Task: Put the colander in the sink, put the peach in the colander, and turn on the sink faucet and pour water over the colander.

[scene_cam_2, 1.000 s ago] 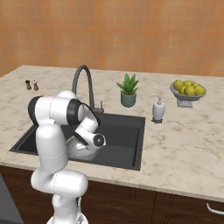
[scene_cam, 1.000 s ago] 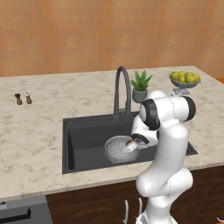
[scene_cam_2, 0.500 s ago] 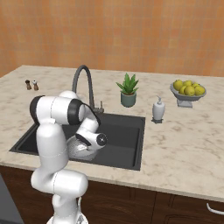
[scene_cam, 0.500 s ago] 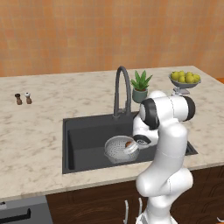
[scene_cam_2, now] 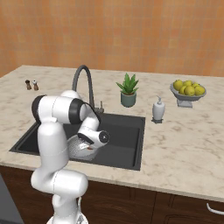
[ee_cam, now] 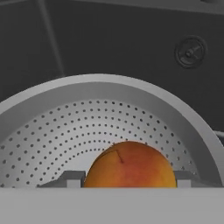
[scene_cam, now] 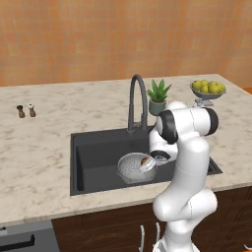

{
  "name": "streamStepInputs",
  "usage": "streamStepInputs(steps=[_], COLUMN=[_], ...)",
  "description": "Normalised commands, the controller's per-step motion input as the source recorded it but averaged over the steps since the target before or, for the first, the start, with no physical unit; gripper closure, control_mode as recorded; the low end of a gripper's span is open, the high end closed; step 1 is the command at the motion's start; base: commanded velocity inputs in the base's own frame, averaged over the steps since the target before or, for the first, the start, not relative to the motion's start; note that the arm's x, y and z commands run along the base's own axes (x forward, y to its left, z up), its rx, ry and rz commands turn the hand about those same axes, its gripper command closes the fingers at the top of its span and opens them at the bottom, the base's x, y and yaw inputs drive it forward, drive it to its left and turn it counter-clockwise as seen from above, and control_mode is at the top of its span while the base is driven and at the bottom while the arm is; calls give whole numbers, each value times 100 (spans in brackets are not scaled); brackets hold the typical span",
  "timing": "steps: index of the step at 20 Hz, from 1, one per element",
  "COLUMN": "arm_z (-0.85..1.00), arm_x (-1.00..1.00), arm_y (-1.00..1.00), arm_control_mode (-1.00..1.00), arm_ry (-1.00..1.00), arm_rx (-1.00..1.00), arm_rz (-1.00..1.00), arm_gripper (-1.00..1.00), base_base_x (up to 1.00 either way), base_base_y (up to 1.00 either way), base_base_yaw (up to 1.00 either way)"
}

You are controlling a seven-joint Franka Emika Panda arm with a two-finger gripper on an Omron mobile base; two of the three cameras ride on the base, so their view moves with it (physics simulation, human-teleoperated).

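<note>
Orange-red peach (ee_cam: pixel 130 165) sat pinched between the two fingers of the gripper (ee_cam: pixel 130 177), held over the bowl of the perforated colander (scene_cam: pixel 134 167). Colander rested on the floor of the dark sink (scene_cam: pixel 98 147), below the gooseneck sink faucet (scene_cam: pixel 136 101), with the round drain (ee_cam: pixel 190 52) beyond its rim

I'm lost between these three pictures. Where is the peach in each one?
Left base view: the peach is a small orange spot just right of centre, in the colander.
Right base view: I can't make it out; the arm covers that part of the colander.
Hand view: bottom centre, large, between the fingers.
Shared landmark: the colander in the sink.
</note>
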Motion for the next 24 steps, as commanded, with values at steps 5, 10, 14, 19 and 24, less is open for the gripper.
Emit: streamStepInputs(steps=[5, 10, 14, 19, 24], arm_z=[-8, -3, 0, 3, 36], arm_x=[3, 6, 8, 5, -8], arm_y=[1, 0, 0, 0, -12], arm_control_mode=[-100, -100, -100, -100, -100], arm_ry=[0, 2, 3, 2, 1], arm_rx=[-5, -2, -1, -2, 0], arm_rz=[0, 0, 0, 1, 4], arm_gripper=[-100, -100, -100, -100, -100], base_base_x=[0, 0, 0, 0, 0], base_base_y=[0, 0, 0, 0, 0], base_base_yaw=[0, 0, 0, 0, 0])
